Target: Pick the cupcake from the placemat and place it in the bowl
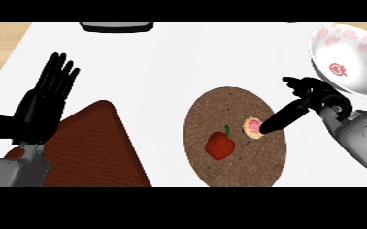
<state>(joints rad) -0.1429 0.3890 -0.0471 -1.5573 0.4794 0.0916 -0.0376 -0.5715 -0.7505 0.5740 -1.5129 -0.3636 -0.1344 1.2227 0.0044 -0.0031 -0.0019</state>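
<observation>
A small cupcake (pixel 252 127) with pink frosting lies on the round brown placemat (pixel 237 165), toward its right side. My right hand (pixel 305 104) reaches in from the right, the straight thumb touching the cupcake's right edge and the fingers raised above it. The white bowl (pixel 342 58) with red flower marks sits at the upper right, partly cut off by the view's edge. At the left, my left hand (pixel 43 104) rests open with fingers pointing up.
A red bell pepper (pixel 220 145) lies on the placemat just left of the cupcake. A dark red wedge-shaped block (pixel 93 150) sits at the lower left beside the left hand. A dark object (pixel 116 26) shows at the counter's far edge.
</observation>
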